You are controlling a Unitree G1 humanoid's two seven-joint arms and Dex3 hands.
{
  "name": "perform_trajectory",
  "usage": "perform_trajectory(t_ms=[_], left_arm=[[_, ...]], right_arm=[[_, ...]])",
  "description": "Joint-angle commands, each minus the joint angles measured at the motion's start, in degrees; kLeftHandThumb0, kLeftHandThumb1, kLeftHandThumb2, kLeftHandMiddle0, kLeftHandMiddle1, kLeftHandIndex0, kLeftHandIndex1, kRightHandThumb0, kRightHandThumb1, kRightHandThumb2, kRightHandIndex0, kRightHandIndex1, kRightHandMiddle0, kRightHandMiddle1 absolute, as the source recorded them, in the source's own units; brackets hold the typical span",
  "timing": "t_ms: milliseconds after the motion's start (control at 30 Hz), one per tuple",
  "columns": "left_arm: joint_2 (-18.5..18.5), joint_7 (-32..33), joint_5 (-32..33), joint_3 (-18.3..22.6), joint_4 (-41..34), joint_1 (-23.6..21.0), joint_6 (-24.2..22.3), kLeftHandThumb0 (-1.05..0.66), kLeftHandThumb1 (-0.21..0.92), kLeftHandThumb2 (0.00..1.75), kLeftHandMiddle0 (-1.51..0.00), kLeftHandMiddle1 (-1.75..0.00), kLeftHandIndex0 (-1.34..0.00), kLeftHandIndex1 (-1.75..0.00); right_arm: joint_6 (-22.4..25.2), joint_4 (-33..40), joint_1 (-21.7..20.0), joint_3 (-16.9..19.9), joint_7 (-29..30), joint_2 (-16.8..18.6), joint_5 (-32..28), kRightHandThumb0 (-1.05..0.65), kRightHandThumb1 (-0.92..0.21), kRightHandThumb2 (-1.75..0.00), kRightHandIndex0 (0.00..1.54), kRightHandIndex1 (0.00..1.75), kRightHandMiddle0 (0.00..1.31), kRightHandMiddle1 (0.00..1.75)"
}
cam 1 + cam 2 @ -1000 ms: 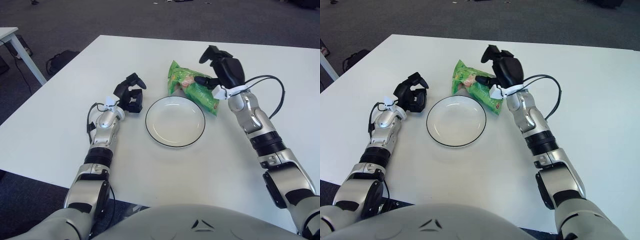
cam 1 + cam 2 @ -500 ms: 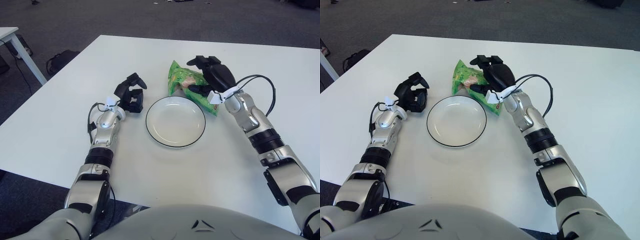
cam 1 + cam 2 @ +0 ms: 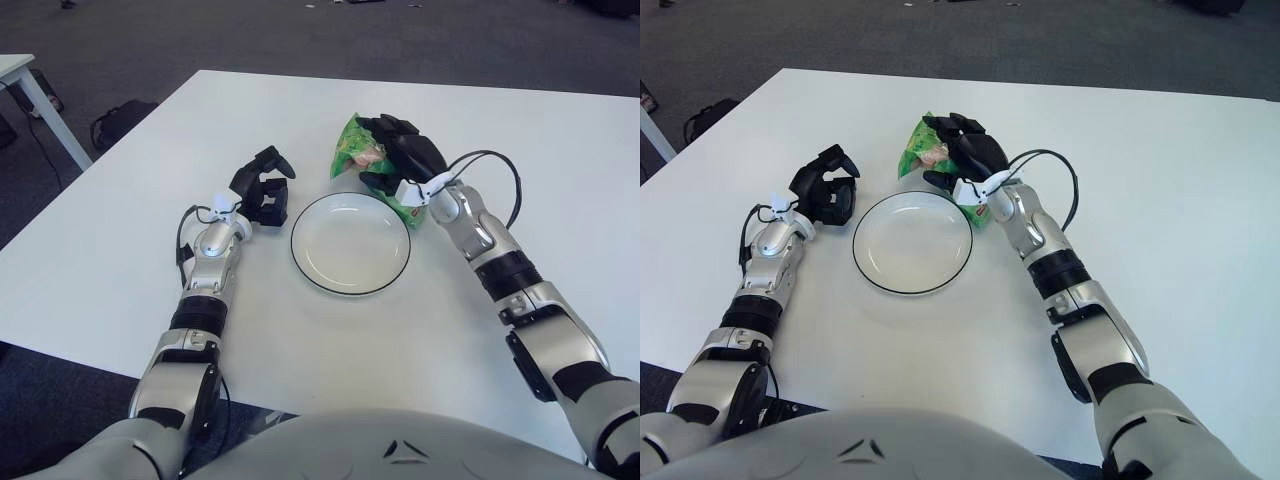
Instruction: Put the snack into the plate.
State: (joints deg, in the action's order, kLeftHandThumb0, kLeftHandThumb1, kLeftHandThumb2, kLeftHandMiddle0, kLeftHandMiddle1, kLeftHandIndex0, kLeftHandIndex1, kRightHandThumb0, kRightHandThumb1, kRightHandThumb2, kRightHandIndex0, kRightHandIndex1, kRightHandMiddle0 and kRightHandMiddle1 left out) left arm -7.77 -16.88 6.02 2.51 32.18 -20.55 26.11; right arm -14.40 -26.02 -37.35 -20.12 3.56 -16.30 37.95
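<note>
A green snack bag (image 3: 352, 150) lies on the white table just behind the plate's far right rim. My right hand (image 3: 395, 152) covers the middle of the bag, its black fingers curled down around it; the bag still touches the table. The white plate (image 3: 350, 262) with a dark rim sits in the middle, with nothing on it. Left of the plate is my left hand (image 3: 262, 190), its fingers curled and holding nothing.
A black cable loops from my right wrist (image 3: 497, 170) over the table. The table's left edge (image 3: 100, 160) drops to dark carpet, where a bag (image 3: 118, 118) and a white desk leg (image 3: 45, 105) stand.
My right hand came down and to the left from above the bag's right end onto the bag, and its fingers closed around it. The left hand stayed still.
</note>
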Motion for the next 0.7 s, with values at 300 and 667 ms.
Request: perform_trajectory(t_ms=[300, 667], left_arm=[[3.5, 1.01, -1.24, -1.9, 3.79, 8.15, 1.64, -0.47, 0.35, 1.27, -1.14, -1.75, -0.58, -1.75], [3.15, 1.28, -1.58, -2.25, 3.2, 8.55, 1.97, -0.47, 0.34, 1.28, -1.16, -1.75, -0.59, -1.75]], right_arm=[[-0.93, -15.53, -6.66, -1.23, -0.87, 2.33, -1.55, -1.05, -0.92, -0.9, 0.0, 0.0, 0.0, 0.0], [0.71, -19.4, -7.55, -1.72, -3.72, 2.17, -1.98, -1.05, -0.92, -0.89, 0.0, 0.0, 0.0, 0.0]])
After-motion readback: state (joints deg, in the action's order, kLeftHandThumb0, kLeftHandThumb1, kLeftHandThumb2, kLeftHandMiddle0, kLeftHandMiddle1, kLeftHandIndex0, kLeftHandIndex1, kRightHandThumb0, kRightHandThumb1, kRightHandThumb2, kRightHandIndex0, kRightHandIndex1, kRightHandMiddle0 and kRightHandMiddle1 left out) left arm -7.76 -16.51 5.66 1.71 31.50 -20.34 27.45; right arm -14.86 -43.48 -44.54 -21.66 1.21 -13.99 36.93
